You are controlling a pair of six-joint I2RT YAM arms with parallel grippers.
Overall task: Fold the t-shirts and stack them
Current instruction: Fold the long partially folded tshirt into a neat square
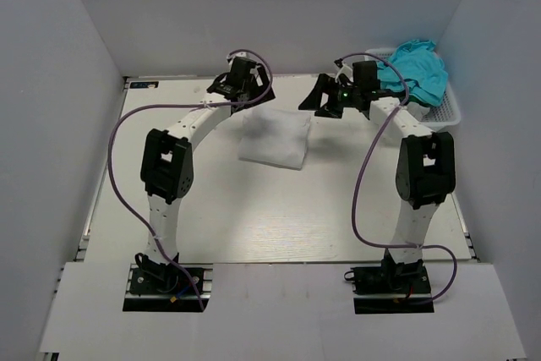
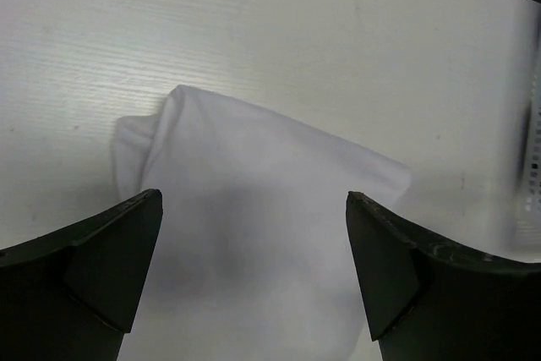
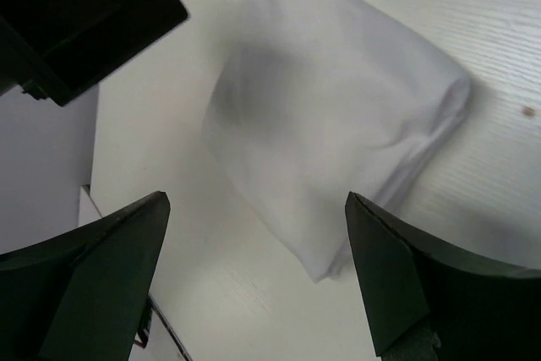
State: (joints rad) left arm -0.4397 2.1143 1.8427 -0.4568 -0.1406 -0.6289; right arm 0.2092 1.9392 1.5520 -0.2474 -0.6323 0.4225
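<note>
**Twin arms: white links, black joints, purple cabling.**

The left arm (image 1: pixel 193 123) and right arm (image 1: pixel 410 217) each show white tubular links (image 1: pixel 161 213) between boxy black joint housings (image 1: pixel 166 165), seated on black base plates (image 1: pixel 194 281). One purple cable (image 1: pixel 113 154) loops loosely along each arm. A small green light (image 1: pixel 345 90) shows at the right wrist. The left gripper (image 2: pixel 254 200) and right gripper (image 3: pixel 254 200) have matte black, wedge-shaped fingers (image 2: pixel 93 268).

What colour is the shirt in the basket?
The shirt is teal, seen best in the top view.
</note>
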